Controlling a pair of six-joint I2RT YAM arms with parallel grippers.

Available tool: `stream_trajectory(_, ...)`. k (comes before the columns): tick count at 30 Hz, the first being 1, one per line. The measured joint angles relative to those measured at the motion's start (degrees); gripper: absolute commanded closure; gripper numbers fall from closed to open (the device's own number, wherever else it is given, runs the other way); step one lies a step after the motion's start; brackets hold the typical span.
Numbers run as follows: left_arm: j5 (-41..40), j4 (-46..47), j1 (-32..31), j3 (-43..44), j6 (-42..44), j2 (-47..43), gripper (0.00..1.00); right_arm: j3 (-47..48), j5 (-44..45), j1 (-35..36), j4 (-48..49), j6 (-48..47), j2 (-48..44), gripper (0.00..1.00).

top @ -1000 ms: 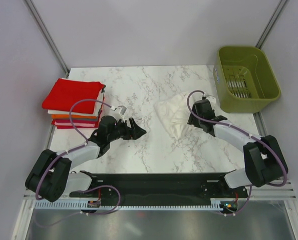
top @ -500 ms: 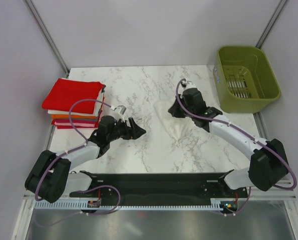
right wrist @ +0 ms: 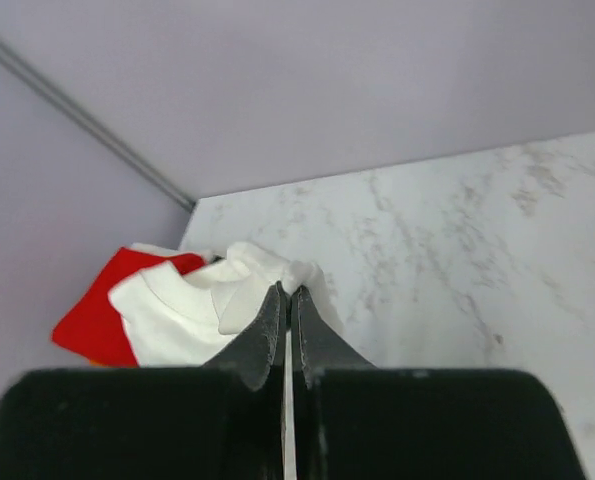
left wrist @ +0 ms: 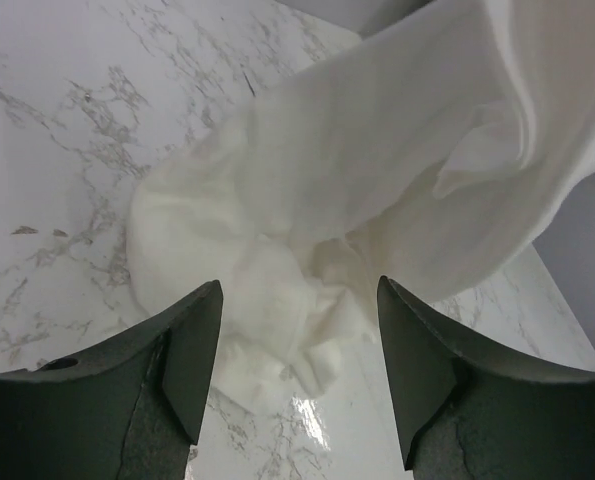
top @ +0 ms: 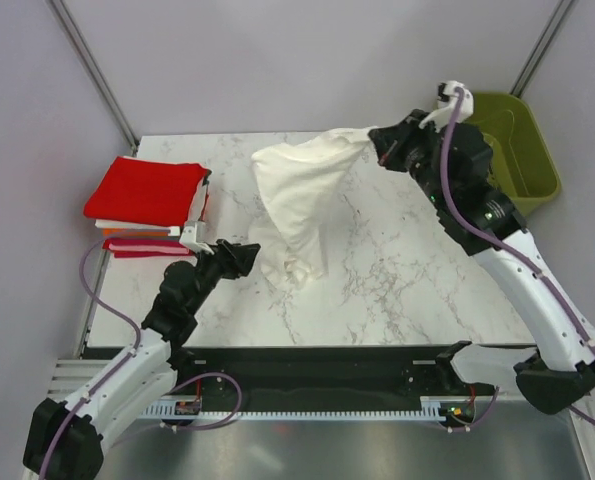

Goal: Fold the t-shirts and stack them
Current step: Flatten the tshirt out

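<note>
White shirt up in the air, pinched at one corner by the right tool, jaws clamped tight on the cloth. It hangs in a long drape with its bottom end bunched on the desk near the middle. Left tool sits just beside that bunched end, jaws apart, nothing in them. I'd call this the spreading-out step: the shirt is crumpled and not yet laid flat. Next move, by my read, asks the right tool to open and let the shirt drop, so the pair can stretch it and lay it out for folding. Folded stack at the desk's left edge, red on top, well apart from the drape. Green basket far right, partly behind the right arm; no cloth shows in the part I can see
</note>
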Motion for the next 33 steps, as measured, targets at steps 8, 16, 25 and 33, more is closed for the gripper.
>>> stream_trajectory(8,-2.7,-0.7,0.0,-1.2,0.1,1.9,0.28,-30.5,4.4,-6.2,-0.4,3.8,-9.1,1.0)
stream_trajectory(16,1.7,-3.4,0.0,5.8,0.2,21.0,0.32,-46.6,11.8,-8.0,-5.0,5.4,-16.7,0.38)
stream_trajectory(25,4.0,-6.3,0.0,10.6,0.6,28.6,0.32,-40.8,1.7,-6.3,2.0,-0.5,-2.8,0.37)
stream_trajectory(33,2.9,-9.9,0.0,11.8,1.0,29.9,0.26,-32.9,-0.7,1.5,3.0,-2.1,13.7,0.29)
